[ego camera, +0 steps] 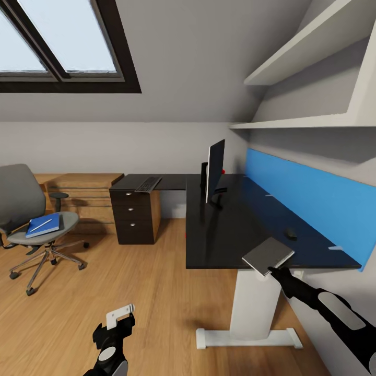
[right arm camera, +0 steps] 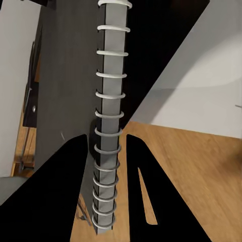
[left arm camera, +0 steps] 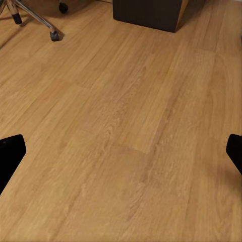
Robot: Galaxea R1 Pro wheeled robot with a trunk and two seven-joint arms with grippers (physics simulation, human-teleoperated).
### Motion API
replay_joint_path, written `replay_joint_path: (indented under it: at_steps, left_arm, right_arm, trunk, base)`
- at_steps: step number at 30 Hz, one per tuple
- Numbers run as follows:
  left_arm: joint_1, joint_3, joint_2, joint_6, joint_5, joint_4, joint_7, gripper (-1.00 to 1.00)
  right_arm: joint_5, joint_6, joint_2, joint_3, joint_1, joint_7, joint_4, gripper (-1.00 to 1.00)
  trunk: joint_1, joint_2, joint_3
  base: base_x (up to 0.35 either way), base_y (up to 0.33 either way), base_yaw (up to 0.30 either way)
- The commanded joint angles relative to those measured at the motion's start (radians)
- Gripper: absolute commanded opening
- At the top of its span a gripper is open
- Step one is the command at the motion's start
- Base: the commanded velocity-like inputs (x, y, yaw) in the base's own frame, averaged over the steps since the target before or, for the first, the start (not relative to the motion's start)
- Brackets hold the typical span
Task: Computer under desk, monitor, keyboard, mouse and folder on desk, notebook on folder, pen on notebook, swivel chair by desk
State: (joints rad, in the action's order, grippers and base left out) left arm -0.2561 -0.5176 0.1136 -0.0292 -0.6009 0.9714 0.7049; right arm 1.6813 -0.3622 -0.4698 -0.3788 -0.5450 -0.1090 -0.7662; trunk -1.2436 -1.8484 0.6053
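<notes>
My right gripper (ego camera: 271,271) is shut on the grey spiral notebook (ego camera: 268,255), holding it tilted at the black desk's (ego camera: 224,235) front edge; the right wrist view shows its wire spine (right arm camera: 108,126) between the fingers (right arm camera: 68,186). The mouse (ego camera: 290,233) lies near the blue back panel. The monitor (ego camera: 215,169) stands at the desk's corner, and the keyboard (ego camera: 148,184) rests on the left wing. At the left, the swivel chair (ego camera: 21,201) carries the blue folder (ego camera: 36,228) with the pen (ego camera: 42,225) on it. My left gripper (ego camera: 118,317) hangs open over the floor (left arm camera: 121,126). The computer is out of view.
A dark drawer unit (ego camera: 134,216) stands under the desk's left wing, beside a low light-wood shelf unit (ego camera: 86,201). The desk's white leg and foot (ego camera: 256,308) are just left of my right arm. White wall shelves (ego camera: 313,68) hang above the desk.
</notes>
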Motion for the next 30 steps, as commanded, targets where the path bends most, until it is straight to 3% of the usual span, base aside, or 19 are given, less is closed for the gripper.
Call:
replay_joint_path:
  at_steps: [1,30]
  left_arm:
    - [-0.001,-0.005,0.001,-0.004,-0.008,0.001,0.007,1.00]
    - [-0.001,-0.006,0.000,-0.003,-0.008,0.000,0.007,1.00]
  right_arm:
    - [0.005,0.000,-0.001,-0.004,-0.001,-0.003,0.001,-1.00]
    - [0.003,-0.003,-0.002,-0.009,-0.001,-0.061,-0.046,-1.00]
  trunk:
    - [0.000,-0.001,0.001]
    - [0.107,0.195,-0.087]
  base:
    - [0.000,0.000,0.000]
    - [0.000,0.000,0.000]
